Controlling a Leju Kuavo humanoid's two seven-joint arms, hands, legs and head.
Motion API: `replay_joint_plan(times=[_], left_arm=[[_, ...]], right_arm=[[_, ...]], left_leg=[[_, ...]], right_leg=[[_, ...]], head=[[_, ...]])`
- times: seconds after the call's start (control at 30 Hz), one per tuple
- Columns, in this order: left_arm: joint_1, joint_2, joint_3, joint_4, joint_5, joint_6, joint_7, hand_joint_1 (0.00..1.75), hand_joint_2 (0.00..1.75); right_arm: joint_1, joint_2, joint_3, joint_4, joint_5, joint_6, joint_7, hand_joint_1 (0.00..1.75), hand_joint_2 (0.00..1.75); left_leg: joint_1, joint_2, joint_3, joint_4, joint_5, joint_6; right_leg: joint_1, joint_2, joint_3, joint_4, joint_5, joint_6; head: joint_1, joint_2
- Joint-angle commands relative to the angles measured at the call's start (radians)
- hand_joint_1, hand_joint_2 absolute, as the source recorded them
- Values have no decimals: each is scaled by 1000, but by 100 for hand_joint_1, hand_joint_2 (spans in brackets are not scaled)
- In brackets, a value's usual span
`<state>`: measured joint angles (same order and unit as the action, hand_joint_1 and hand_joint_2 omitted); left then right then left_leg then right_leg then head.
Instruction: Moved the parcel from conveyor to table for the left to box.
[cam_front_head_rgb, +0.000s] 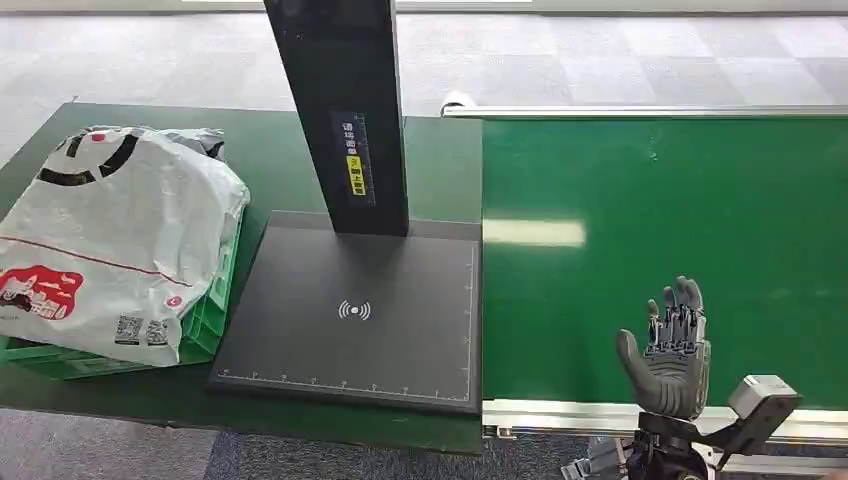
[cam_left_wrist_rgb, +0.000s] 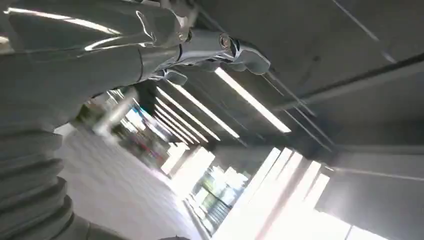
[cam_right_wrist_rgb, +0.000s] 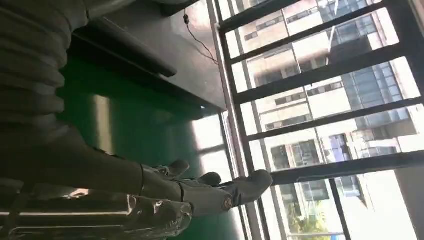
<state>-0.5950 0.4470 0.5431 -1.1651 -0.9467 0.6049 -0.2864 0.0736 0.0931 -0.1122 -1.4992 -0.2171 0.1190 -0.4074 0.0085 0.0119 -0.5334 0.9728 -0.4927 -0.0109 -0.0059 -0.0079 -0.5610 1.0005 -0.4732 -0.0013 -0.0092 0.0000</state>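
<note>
Head view: the wide green conveyor belt (cam_front_head_rgb: 660, 240) with its silver side rails passes directly beneath the right hand (cam_front_head_rgb: 672, 352) and extends ahead of it. To the left of that hand, adjoining the belt, stands the dark green table (cam_front_head_rgb: 440, 160). On the table, nearest the hand, rests a flat black scanning platform (cam_front_head_rgb: 350, 320) with a white wireless symbol and ruler markings along its edges; a black upright column (cam_front_head_rgb: 345, 110) carrying a yellow label rises from its far side. Further left of the hand, well apart from it, a green plastic crate (cam_front_head_rgb: 205, 315) sits on the table, and the parcel, a large white plastic mailing bag (cam_front_head_rgb: 105, 240) with red and black printing, lies on top of the crate and overhangs it.

The right hand is raised over the near edge of the belt, palm visible, fingers extended upward and slightly separated, holding nothing. In the left wrist view the left hand (cam_left_wrist_rgb: 220, 50) appears against a ceiling with strip lights, fingers extended, holding nothing.
</note>
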Motion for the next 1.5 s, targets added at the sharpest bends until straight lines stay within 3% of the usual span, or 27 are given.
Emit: replay_joint_plan(times=[0.03, 0.07, 0.13, 0.17, 0.2, 0.27, 0.37, 0.4, 0.47, 0.5, 0.53, 0.6, 0.63, 0.67, 0.7, 0.87, 1.5], left_arm=[[278, -309, -328, -526, 868, -107, -363, 0, 175], [317, -322, -358, -571, 860, -79, -367, 0, 175], [436, -348, -514, -670, 1144, -465, -291, 0, 175], [461, -388, -544, -670, 1106, -462, -313, 0, 175], [487, -349, -663, -641, 1201, -663, -235, 0, 175], [531, -398, -763, -528, 1220, -828, -249, 0, 175], [526, -410, -788, -466, 1189, -820, -311, 0, 175], [524, -403, -795, -458, 1213, -849, -265, 0, 175], [526, -474, -814, -305, 1172, -849, -199, 0, 175], [526, -514, -824, -179, 1067, -733, -176, 0, 175], [520, -578, -821, 12, 1110, -743, -201, 0, 175], [516, -586, -821, 58, 1120, -748, -214, 0, 175], [500, -602, -847, 221, 1083, -724, -336, 0, 175], [502, -603, -871, 243, 1023, -673, -375, 0, 175], [528, -602, -868, 183, 1021, -689, -398, 0, 175], [588, -591, -827, -113, 1002, -732, -274, 0, 175], [568, -614, -761, -106, 962, -718, -280, 0, 175]], right_arm=[[4, -64, 34, 51, -41, -4, -22, 0, 175], [1, -66, 38, 53, -44, -6, -23, 0, 175], [-2, -62, 38, 49, -48, -9, -21, 0, 175], [-5, -61, 38, 49, -47, -10, -18, 0, 175], [-8, -64, 43, 50, -44, -5, -12, 0, 175], [-21, -60, 48, 58, -36, 9, 0, 0, 175], [-24, -57, 50, 61, -36, 10, 0, 0, 175], [-22, -60, 55, 60, -28, 13, 2, 0, 175], [-1, -50, 65, 48, 1, 22, 2, 0, 175], [13, -44, 76, 51, 15, 35, 4, 0, 175], [31, -39, 100, 69, 44, 38, 11, 0, 175], [33, -36, 107, 81, 46, 40, 12, 0, 175], [36, -30, 135, 133, 59, 39, -14, 0, 175], [37, -30, 153, 158, 59, 55, -24, 0, 175], [27, -30, 172, 194, 64, 74, -52, 0, 175], [-29, -25, 188, 184, 81, 94, -80, 0, 175], [-107, 14, 171, 238, 122, 144, -41, 0, 175]], left_leg=[[0, -7, 0, -2, 2, 1], [-1, -3, 1, -2, 1, 1], [-1, 2, 2, -3, 0, 2], [-2, 4, 2, -2, -1, 1], [-3, 0, 4, -5, 0, 3], [-3, 4, 3, -2, -2, 2], [-4, 3, 2, -2, -2, 3], [-4, 4, 2, -3, -2, 3], [-3, 6, 0, -1, -3, 2], [-3, 2, 2, -3, -2, 3], [-5, 0, 6, -6, -1, 3], [-4, 0, 5, -5, -1, 3], [-4, -2, 8, -9, 1, 3], [-4, -4, 7, -8, 1, 3], [-2, 1, 6, -6, -1, 3], [-1, 5, 0, 0, -4, 2], [-2, 3, 0, -1, -2, 2]], right_leg=[[0, -6, 4, -4, 0, 1], [-1, -3, 4, -3, 0, 1], [-1, 1, 4, -4, 1, 1], [-2, 3, 3, -3, 1, 1], [-3, 0, 6, -6, 1, 2], [-3, 3, 2, -3, 0, 1], [-4, 3, 3, -4, 0, 3], [-4, 4, 3, -5, 1, 3], [-3, 5, 1, -3, 0, 2], [-3, 2, 4, -5, 0, 2], [-5, 0, 7, -6, 0, 2], [-4, 0, 6, -6, 0, 2], [-4, -2, 10, -10, 2, 3], [-4, -2, 10, -10, 2, 3], [-2, 2, 7, -8, 1, 3], [-1, 5, 1, -3, 0, 2], [-2, 4, 1, -2, 1, 2]], head=[[0, 0], [1, 0], [0, 0], [-1, 0], [1, 0], [0, 0], [0, 0], [-1, 0], [0, 0], [0, 0], [0, 0], [-1, 0], [0, 0], [0, 0], [-1, 0], [0, 0], [0, 0]])
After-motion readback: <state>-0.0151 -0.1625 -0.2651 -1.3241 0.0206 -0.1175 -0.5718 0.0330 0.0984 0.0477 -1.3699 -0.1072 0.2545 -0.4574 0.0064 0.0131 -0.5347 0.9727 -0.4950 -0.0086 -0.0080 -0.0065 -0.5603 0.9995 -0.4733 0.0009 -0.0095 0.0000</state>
